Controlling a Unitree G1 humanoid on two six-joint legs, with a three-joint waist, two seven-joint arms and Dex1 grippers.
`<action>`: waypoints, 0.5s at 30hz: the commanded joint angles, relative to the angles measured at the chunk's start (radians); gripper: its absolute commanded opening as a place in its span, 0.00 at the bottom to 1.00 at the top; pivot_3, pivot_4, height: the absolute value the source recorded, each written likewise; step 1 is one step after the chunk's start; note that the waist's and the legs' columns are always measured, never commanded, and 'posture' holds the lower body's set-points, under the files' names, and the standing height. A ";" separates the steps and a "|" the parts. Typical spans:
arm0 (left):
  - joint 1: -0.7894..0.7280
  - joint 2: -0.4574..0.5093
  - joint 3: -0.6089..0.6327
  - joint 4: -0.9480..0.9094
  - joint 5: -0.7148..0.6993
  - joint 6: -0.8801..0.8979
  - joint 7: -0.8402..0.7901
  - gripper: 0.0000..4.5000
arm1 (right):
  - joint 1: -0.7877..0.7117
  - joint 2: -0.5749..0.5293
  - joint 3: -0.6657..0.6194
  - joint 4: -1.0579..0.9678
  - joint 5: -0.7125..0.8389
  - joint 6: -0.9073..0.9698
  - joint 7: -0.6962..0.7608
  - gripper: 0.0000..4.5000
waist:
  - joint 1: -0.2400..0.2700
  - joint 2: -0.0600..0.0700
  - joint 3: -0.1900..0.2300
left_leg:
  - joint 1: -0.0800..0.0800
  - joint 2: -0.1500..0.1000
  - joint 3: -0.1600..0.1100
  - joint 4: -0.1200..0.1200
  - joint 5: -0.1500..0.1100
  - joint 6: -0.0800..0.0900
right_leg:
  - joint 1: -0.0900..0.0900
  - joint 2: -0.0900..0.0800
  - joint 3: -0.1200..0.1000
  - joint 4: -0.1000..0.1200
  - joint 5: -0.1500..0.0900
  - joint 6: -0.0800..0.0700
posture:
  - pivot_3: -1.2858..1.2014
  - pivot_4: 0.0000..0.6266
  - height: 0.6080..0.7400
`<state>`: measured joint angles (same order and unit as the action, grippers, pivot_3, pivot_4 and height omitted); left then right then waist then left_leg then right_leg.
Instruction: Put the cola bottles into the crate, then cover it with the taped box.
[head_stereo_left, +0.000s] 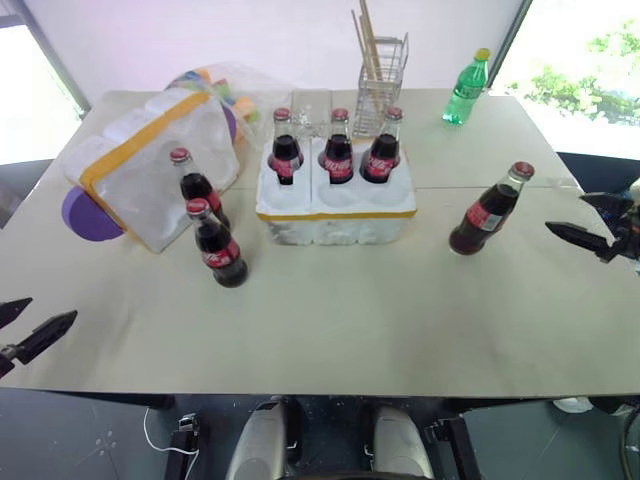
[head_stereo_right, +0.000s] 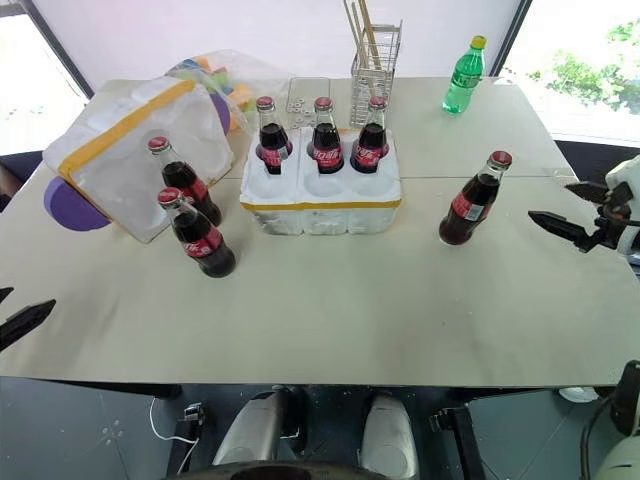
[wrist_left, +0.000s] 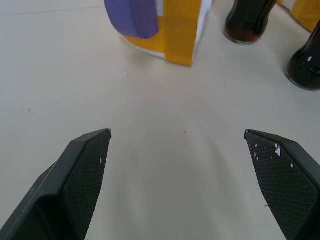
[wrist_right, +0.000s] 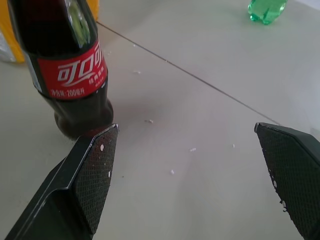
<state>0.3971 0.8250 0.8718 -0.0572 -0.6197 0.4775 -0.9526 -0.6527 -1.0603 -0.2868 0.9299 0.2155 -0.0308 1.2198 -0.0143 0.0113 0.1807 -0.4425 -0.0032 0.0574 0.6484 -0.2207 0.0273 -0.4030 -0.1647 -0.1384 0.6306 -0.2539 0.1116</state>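
Left eye view, green bottle (head_stereo_left: 467, 88), wire rack (head_stereo_left: 381, 84)

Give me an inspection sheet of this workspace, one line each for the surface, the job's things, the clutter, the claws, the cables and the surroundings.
Surface: pale table, seam across the middle, small white crumbs near the right claw.
Job's things: crate holds three cola bottles in its back row, front wells empty. Two loose bottles stand left of it, one loose bottle to its right. Taped box lies tilted at the left.
Clutter: green bottle, wire rack with sticks, purple disc, clear bag behind the box.
Claws: left claw open, empty, at the table's near left edge; right claw open, empty, beside the right-hand bottle.
Cables: white cable on the floor.
Surroundings: bright windows, greenery outside at right.
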 joint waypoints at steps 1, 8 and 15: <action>0.012 0.014 0.015 -0.029 0.022 -0.020 0.002 0.99 | -0.016 -0.011 -0.003 -0.001 0.000 -0.019 -0.011 1.00 | 0.000 0.000 0.000 | 0.000 0.000 0.000 0.000 0.000 0.000 | 0.000 0.000 0.000 0.000 0.000 0.000 | 0.52 0.24 0.97; 0.009 0.004 0.023 -0.043 0.003 0.015 0.013 0.99 | -0.011 -0.011 -0.005 0.001 0.005 -0.019 -0.015 1.00 | 0.000 0.000 0.000 | 0.000 0.000 0.001 0.000 0.000 0.000 | 0.000 0.000 0.000 0.000 0.000 0.000 | 0.52 0.24 0.97; 0.007 0.009 0.026 -0.040 -0.009 0.029 0.005 0.99 | 0.005 -0.015 -0.016 -0.019 0.031 0.035 0.018 1.00 | 0.000 0.000 0.000 | 0.000 0.000 0.001 0.000 0.000 0.000 | 0.000 0.000 0.000 0.000 0.000 0.000 | 0.52 0.24 0.97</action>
<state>0.4052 0.8247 0.8713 -0.0822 -0.6229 0.5124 -0.9487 -0.6458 -1.0572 -0.2796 0.9369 0.2206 0.0009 1.2279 -0.0144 0.0113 0.1807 -0.4427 -0.0032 0.0586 0.6484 -0.2206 0.0274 -0.4033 -0.1646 -0.1379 0.6307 -0.2537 0.1117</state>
